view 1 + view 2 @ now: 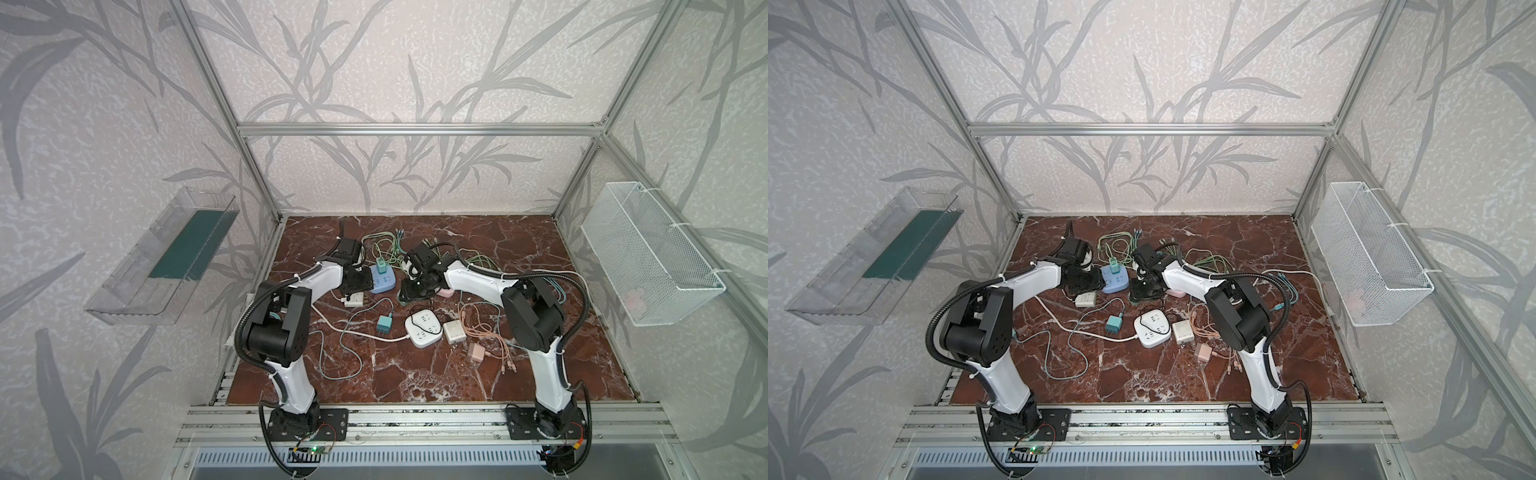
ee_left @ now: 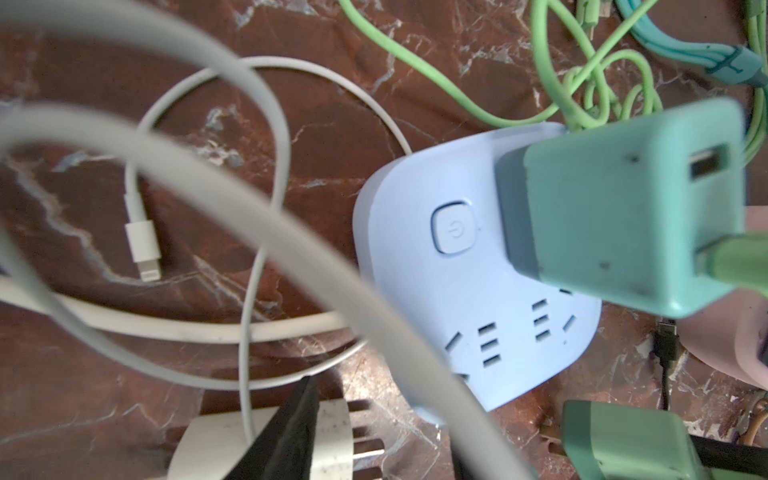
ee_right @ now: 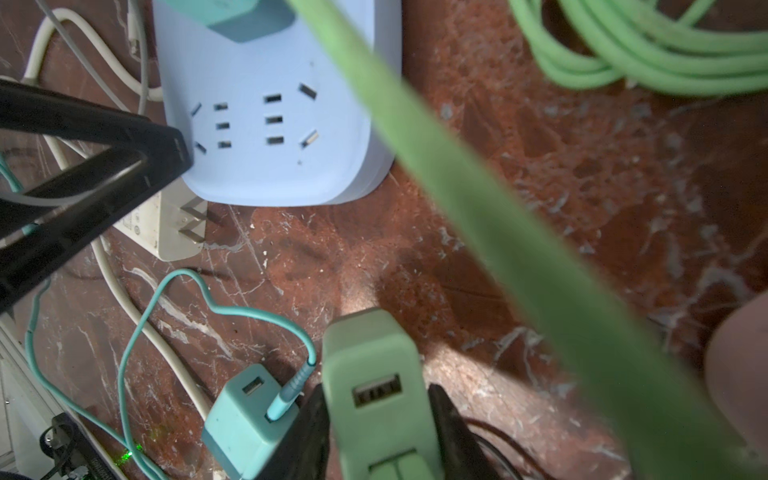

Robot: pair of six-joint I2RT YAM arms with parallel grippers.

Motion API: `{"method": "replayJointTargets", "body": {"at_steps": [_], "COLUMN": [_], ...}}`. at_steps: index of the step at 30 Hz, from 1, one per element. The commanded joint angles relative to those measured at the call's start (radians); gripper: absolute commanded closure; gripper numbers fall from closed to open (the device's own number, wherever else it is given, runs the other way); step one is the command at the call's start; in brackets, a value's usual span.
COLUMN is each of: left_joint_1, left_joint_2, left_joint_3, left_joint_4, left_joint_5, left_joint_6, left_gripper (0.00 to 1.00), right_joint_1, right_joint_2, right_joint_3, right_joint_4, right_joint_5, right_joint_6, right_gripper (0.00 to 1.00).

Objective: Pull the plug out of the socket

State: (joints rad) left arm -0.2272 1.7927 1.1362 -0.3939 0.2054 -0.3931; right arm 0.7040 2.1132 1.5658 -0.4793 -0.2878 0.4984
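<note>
Table: a red marble top (image 1: pixel 519 374) is strewn with cables and chargers
Socket: a blue socket strip (image 2: pixel 469 291) is laid flat near the middle of the table, between the two grippers
Left gripper (image 2: pixel 382 419): it is held over the near corner of the blue socket strip, with one finger tip at the edge; the jaws are parted and nothing is seen held
Right gripper (image 3: pixel 376 419): it is set just beside the strip, on the right in both top views; the jaws are close on both sides of a green plug (image 3: pixel 374 361), but whether it is squeezed cannot be told
Teal plug (image 2: pixel 623 208): it is stuck in the far end of the strip and stands straight up from the face, with a green cable plugged into the top
Green plug: it is out of the socket, pins bare, low over bare marble
What matters: the long side of the teal plug is pointed up, so a straight pull upward is judged to be needed; the left gripper is judged a little nearer
</note>
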Motion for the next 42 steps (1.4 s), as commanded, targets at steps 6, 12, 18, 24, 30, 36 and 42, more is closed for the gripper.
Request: {"method": "replayJointTargets", "body": {"at_steps": [6,12,18,24,30,36,42], "left_joint_1": [-0.003,-0.001,-0.001,-0.009,-0.018,-0.023,-0.029], "left_joint_2": [-0.108,-0.155,-0.195,-0.239,-0.279,-0.310,-0.329], "left_joint_3": [-0.007,0.003,0.005,0.004,-0.022,-0.026,-0.011], "left_joint_4": [-0.043,-0.086,-0.117,-0.120,-0.075,-0.039,-0.023], "left_joint_5": [-0.076,-0.145,-0.216,-0.249,-0.227,-0.207,-0.178], "left_joint_6": [-0.005,-0.008,-0.015,-0.003,0.023,0.100,0.222], "left_gripper": [0.43,0.38,0.35,0.35,0.34,0.34,0.34], "right_joint_1": [-0.001,-0.004,-0.016,-0.018,-0.011,-0.010,-0.014], "right_joint_2": [0.001,-0.013,-0.030,-0.046,-0.083,-0.049,0.021], "right_joint_3": [0.058,0.073,0.088,0.102,0.051,0.087,0.154], "right_joint_4": [-0.053,-0.083,-0.113,-0.116,-0.013,0.036,0.061], "right_joint_5": [0.035,0.072,0.094,0.091,0.085,0.038,-0.005], "right_joint_6": [-0.027,-0.036,-0.037,-0.039,-0.018,-0.012,-0.006], "right_gripper": [0.49,0.43,0.39,0.38,0.52,0.60,0.61]}}
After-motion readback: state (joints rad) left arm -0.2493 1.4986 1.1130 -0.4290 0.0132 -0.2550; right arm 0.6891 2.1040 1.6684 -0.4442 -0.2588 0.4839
